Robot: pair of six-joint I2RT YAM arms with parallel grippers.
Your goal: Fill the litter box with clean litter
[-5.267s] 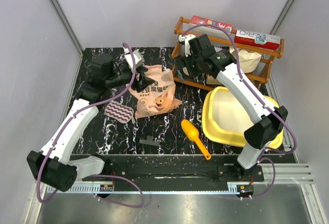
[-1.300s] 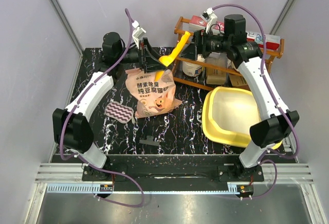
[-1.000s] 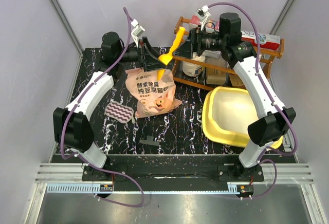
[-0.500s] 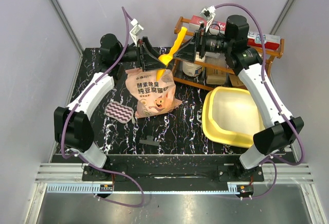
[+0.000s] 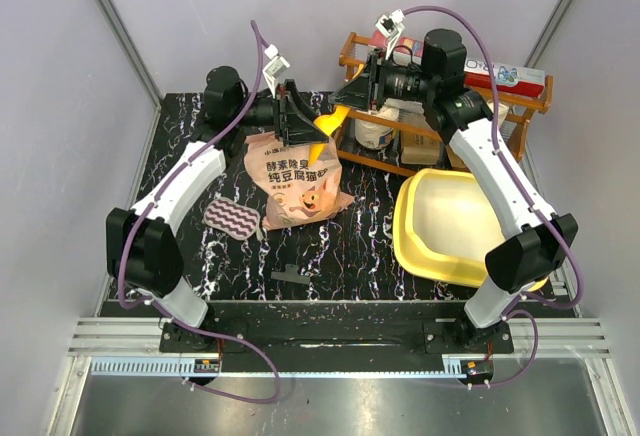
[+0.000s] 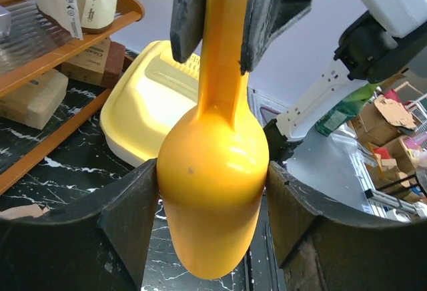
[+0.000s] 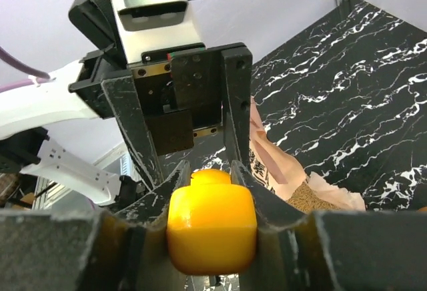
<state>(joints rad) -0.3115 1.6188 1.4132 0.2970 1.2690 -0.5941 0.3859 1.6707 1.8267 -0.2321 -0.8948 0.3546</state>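
The yellow-orange scoop hangs in the air above the open peach-orange bag, with both grippers on it. My left gripper is shut on the scoop's bowl, one finger on each side. My right gripper is shut on the handle end; in the left wrist view its fingers clamp the handle from above. Beige-brown clean litter shows in the bag's torn mouth. The yellow litter box lies at the right; it holds no litter that I can see.
A wooden rack with boxes and pale sacks stands at the back right, close behind my right gripper. A striped pad and a small grey piece lie on the black marbled table.
My right gripper has moved onto the scoop's handle and shut on it from wide open. The scoop's handle has tilted lower. The left gripper keeps its hold on the bowl.
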